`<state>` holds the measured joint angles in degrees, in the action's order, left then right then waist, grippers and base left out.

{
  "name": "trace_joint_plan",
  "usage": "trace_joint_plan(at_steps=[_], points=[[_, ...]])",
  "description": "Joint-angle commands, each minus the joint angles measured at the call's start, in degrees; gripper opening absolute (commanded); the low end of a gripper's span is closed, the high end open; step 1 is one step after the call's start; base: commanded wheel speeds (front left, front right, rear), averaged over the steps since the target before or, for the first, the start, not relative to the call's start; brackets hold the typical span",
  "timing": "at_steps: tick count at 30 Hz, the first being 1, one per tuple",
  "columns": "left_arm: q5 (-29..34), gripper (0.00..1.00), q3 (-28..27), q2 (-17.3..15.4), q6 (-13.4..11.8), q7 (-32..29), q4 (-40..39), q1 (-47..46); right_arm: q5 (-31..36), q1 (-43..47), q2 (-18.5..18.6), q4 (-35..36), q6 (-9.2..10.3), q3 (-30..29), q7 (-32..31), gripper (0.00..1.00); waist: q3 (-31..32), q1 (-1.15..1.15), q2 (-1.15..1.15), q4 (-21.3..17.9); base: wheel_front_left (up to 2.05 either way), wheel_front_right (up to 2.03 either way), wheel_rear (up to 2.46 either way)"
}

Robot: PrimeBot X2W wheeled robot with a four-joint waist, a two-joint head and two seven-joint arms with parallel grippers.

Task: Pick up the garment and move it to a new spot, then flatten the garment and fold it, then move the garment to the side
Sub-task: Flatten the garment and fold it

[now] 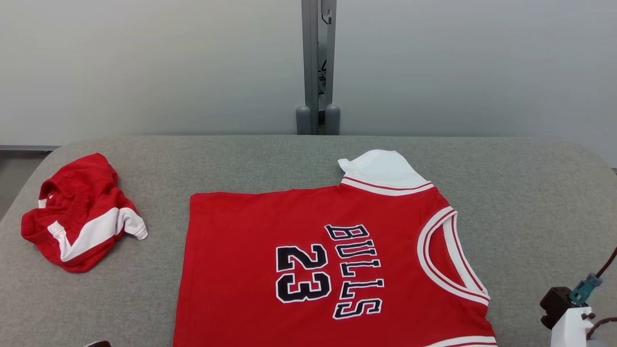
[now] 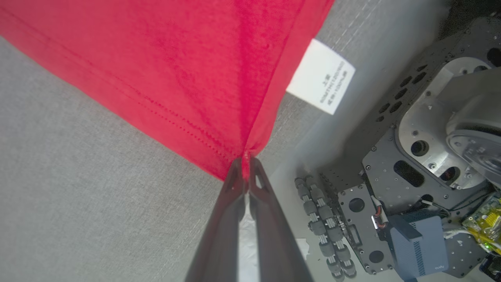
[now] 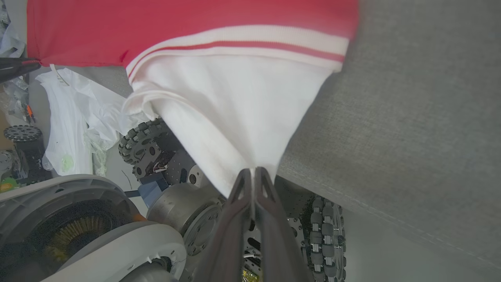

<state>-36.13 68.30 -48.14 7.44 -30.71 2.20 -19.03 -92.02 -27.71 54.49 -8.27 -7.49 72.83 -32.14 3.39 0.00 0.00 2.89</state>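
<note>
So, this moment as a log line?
jersey: spread on table | left tool: shut on hem | right tool: shut on sleeve

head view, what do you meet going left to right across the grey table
crumpled red and white shorts → red bulls 23 jersey → right arm's white wrist part

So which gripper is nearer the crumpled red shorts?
Left. The left gripper pinches a hem corner of the jersey, on the side of the shorts; the right gripper pinches the white sleeve, across the jersey from them.
</note>
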Motion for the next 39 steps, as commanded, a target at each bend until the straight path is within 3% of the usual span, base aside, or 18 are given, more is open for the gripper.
trace_joint_plan(at_steps=[1,18,23,39], points=[[-0.6,0.0,0.0,-0.5,0.0,0.4,0.0,0.8,-0.2,0.2,0.2,0.1,-0.01,-0.2,0.6,0.0,-0.1,0.0,0.0,0.1,0.0,0.0,0.0],[-7.0,0.0,-6.1,0.3,-0.5,8.0,2.1,-2.2,2.7,-5.1,-1.9,-1.7,-0.01,-5.9,9.9,0.0,-1.5,0.0,0.0,1.0,0.0,0.0,0.0],[-6.1,0.0,-7.1,-0.2,-0.7,10.1,2.5,-3.4,4.4,-6.8,-2.9,-3.2,-0.01,-7.2,12.5,0.0,-2.1,0.0,0.0,1.2,0.0,0.0,0.0],[-3.3,0.0,-9.2,2.9,-5.6,12.9,5.7,-6.8,14.9,-11.3,-7.0,-8.0,-0.01,-8.1,24.7,0.0,-5.1,0.0,0.0,1.4,0.0,0.0,0.0]])
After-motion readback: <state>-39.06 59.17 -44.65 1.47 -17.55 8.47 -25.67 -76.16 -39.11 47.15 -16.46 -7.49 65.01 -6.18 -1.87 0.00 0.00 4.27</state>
